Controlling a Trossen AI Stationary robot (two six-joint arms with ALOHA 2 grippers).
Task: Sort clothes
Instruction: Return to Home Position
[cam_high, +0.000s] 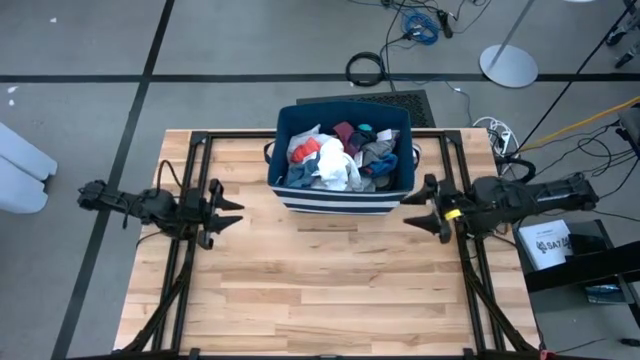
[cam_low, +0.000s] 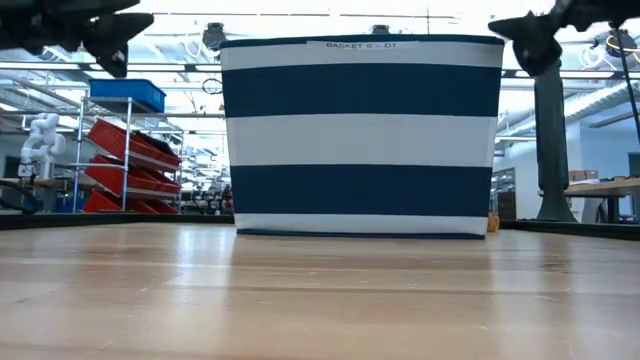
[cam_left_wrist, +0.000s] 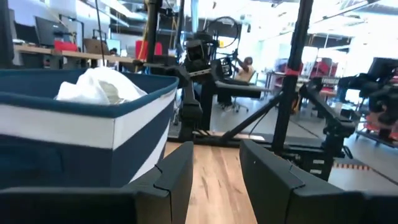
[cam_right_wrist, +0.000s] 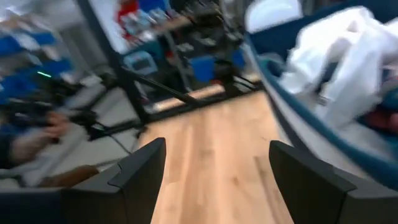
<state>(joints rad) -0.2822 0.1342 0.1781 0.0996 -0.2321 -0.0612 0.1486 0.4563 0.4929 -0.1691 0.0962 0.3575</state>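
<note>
Clothes (cam_high: 335, 155) heaped in bin (cam_high: 345, 196) at worktop (cam_high: 330, 290) far edge; left end effector (cam_high: 232, 213) and right end effector (cam_high: 419, 207) empty, fingers apart, flanking bin. Sorting looks not yet begun; next move starts taking clothes out.

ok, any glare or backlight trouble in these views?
Low view: bright ceiling lights behind the navy-and-white striped fabric bin silhouette the arm parts at both top corners; the light wooden tabletop shows mild sheen. Left wrist view: room behind is washed out. Right wrist view: the large white garment nearly clips. High view: even, no glare.
</note>
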